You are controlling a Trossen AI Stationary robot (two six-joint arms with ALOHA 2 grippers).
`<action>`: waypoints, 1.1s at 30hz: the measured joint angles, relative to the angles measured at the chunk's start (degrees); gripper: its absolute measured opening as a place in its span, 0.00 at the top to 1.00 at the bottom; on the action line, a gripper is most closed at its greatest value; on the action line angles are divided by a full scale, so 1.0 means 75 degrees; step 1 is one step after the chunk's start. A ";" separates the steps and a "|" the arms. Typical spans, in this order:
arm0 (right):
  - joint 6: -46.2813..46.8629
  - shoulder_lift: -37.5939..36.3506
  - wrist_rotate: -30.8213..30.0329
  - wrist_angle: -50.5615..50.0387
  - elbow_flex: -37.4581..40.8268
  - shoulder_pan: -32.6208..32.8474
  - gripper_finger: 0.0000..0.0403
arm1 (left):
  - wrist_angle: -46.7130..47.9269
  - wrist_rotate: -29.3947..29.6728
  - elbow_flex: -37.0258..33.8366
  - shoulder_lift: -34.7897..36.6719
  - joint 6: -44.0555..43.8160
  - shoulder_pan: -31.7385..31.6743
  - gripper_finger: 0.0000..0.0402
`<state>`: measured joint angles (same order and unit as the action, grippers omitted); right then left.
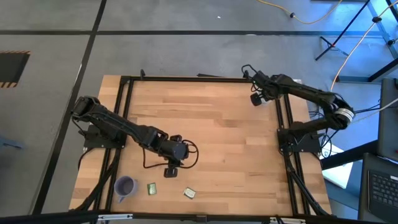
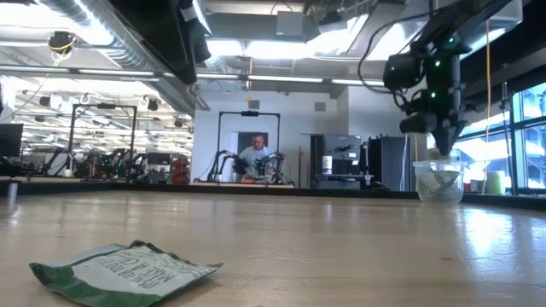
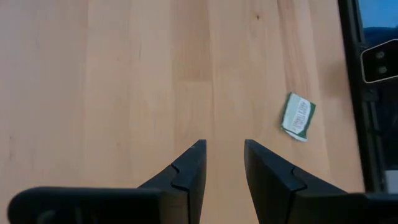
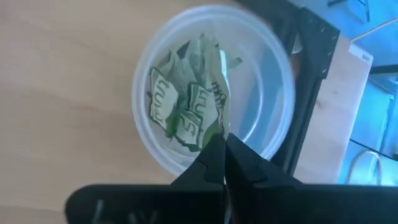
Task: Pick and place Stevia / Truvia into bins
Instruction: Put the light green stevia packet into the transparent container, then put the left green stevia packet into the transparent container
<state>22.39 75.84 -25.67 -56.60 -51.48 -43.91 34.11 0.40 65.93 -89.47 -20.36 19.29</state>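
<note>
Looking down, you can barely make out the clear cup (image 4: 214, 87) under the right gripper (image 4: 224, 155), jaws closed on a sachet. Crumpled green-white sachets (image 4: 186, 106) sit inside. Left gripper (image 3: 224, 158) hovers parted, empty, near one sachet (image 3: 297, 116) and the purple cup (image 1: 125, 186).

Bare table (image 1: 217, 137) between the arms. Near the front edge – purple cup (image 1: 125, 186) and two sachets (image 1: 152, 188), apart from each other. The black frame (image 1: 283, 118) rims the table's sides.
</note>
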 joint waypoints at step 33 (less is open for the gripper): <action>-0.0035 0.0667 -0.0020 0.0073 0.0006 -0.0022 0.71 | 0.1686 -0.1031 -0.0012 -0.1738 -0.4868 0.2816 0.75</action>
<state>22.13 80.84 -25.82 -56.05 -51.44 -44.07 46.75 -7.33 65.84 -102.51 -56.87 40.41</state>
